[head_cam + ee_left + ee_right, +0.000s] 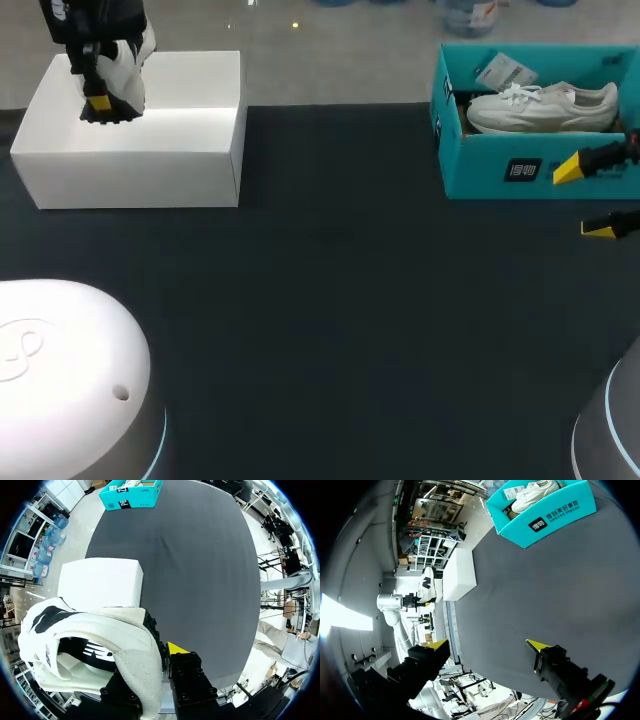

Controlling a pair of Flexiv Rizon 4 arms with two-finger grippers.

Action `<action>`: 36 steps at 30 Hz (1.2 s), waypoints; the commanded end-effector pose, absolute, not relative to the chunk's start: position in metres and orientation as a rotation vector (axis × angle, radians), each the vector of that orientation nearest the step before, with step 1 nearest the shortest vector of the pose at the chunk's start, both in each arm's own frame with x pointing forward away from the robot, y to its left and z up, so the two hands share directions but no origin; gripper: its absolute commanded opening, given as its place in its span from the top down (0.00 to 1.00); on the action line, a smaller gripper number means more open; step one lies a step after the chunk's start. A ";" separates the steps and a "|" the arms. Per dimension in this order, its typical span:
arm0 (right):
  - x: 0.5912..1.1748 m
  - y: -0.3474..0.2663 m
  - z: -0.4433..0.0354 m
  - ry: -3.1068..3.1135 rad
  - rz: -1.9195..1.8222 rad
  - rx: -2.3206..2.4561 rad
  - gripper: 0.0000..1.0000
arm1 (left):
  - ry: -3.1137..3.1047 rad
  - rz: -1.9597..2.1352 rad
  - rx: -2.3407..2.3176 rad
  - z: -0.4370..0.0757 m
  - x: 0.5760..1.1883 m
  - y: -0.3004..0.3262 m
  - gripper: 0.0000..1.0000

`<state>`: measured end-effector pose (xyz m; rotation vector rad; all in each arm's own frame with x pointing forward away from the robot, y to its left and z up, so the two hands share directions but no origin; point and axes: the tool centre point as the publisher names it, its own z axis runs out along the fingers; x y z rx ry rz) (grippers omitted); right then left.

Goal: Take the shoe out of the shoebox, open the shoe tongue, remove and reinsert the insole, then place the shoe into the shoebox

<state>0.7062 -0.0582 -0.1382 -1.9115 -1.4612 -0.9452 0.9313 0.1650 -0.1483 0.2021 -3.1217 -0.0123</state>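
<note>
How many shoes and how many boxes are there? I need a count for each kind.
Shoes: 2, a white sneaker with black logo and a white lace-up sneaker.
Boxes: 2, a white rectangular box and a teal cardboard shoebox.
Total: 4

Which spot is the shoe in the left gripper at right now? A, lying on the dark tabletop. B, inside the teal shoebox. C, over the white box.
C: the left gripper holds the white shoe over the white box, well apart from the teal shoebox.
</note>
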 end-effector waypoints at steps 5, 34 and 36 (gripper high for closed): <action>0.706 -0.058 -0.139 -1.461 -0.945 -1.915 0.00 | -3.104 0.018 0.161 -0.155 0.953 0.204 1.00; 0.706 -0.058 -0.139 -1.461 -0.945 -1.915 0.00 | -3.116 -0.072 0.272 -0.178 1.024 0.316 1.00; 0.706 -0.058 -0.139 -1.461 -0.945 -1.915 0.00 | -3.116 -0.072 0.272 -0.178 1.024 0.316 1.00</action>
